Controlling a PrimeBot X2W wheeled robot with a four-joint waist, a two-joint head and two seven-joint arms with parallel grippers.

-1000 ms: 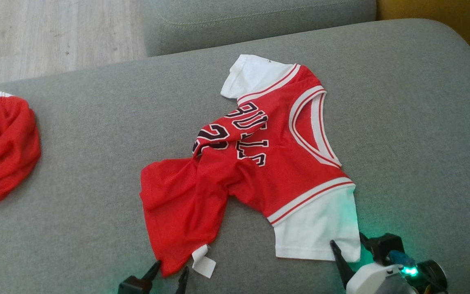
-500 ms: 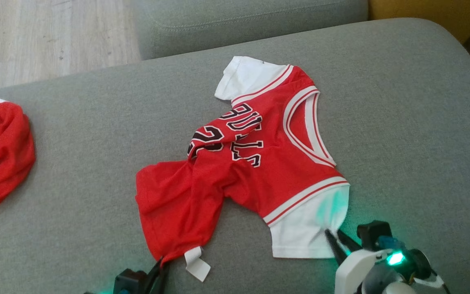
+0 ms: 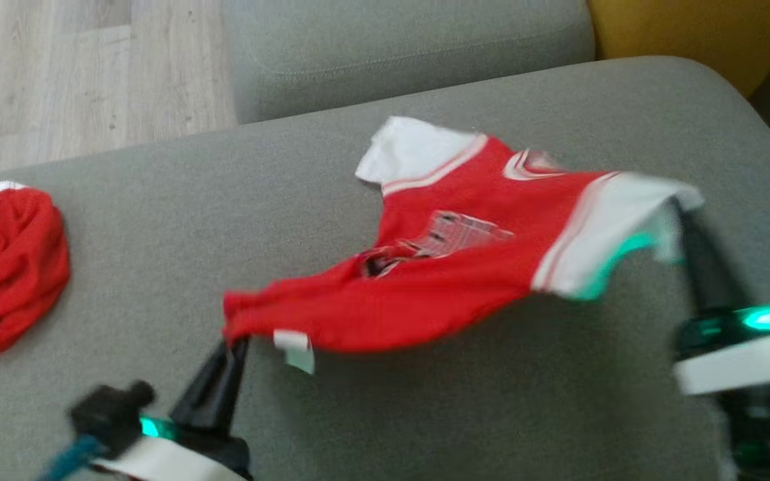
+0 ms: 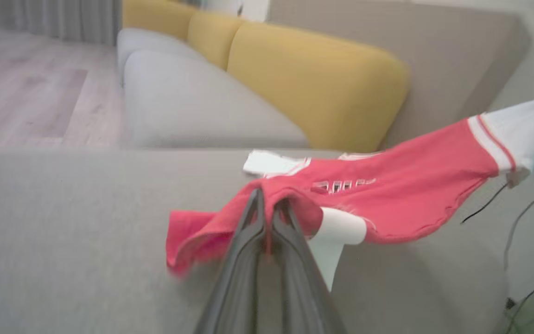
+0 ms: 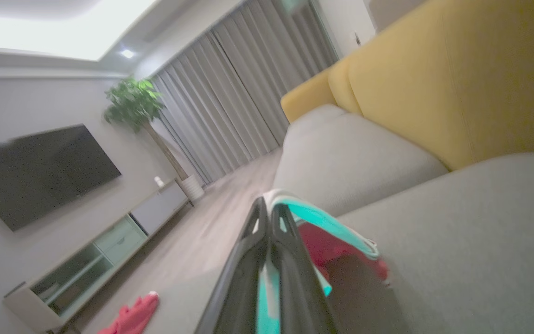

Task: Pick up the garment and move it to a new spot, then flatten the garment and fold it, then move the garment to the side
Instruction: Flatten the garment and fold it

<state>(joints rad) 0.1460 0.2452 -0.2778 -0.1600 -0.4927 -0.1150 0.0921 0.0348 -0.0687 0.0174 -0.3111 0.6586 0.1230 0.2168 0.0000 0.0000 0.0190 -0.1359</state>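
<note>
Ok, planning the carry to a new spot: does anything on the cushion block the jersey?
Nothing visible close around the red-and-white mesh jersey. Only a crumpled red cloth lies far left on the grey fabric cushion, well apart from it.

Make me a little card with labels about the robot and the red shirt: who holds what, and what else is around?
Place: grey sofa cushion
Garment: red and white jersey, lifted and stretched between the two grippers
Left gripper: shut on the jersey's red hem
Right gripper: shut on the white sleeve
Label: white, hanging from the hem beside the left gripper
Also there: crumpled red cloth at the cushion's left end
Behind: yellow backrest
</note>
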